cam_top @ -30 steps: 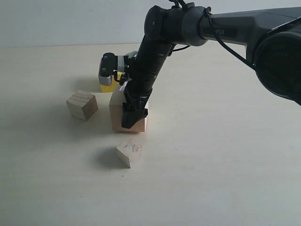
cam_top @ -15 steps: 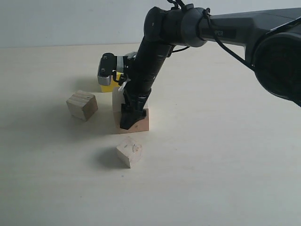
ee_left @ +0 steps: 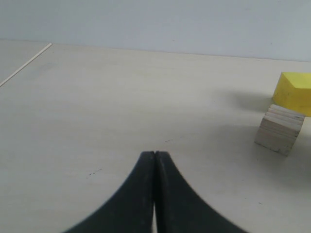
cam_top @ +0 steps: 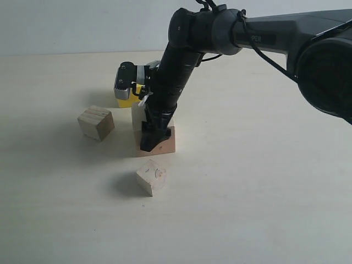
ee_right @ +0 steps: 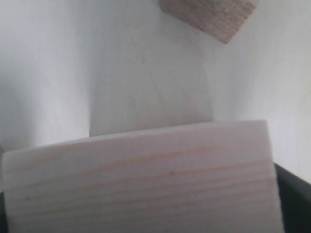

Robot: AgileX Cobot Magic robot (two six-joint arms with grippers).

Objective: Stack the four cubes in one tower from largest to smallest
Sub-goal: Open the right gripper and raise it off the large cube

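Ideally the right hand (cam_top: pixel 154 138), straddling the big pale cube (cam_top: pixel 168 144) at the middle of the table (cam_top: pixel 247 192), gripping or loose I couldn't tell, needed to rise straight without nudging it.

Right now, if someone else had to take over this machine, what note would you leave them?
Left gripper: shut, empty, over the table.
Right gripper: jaws stand around the big pale cube; whether they grip it, I cannot tell.
Cubes: all four on the table. In the exterior view the yellow cube is behind the big one, the small wooden cube to its left, and the knotted cube in front.
Done: nothing stacked.
Left: yellow onto big, then small wooden, then knotted.
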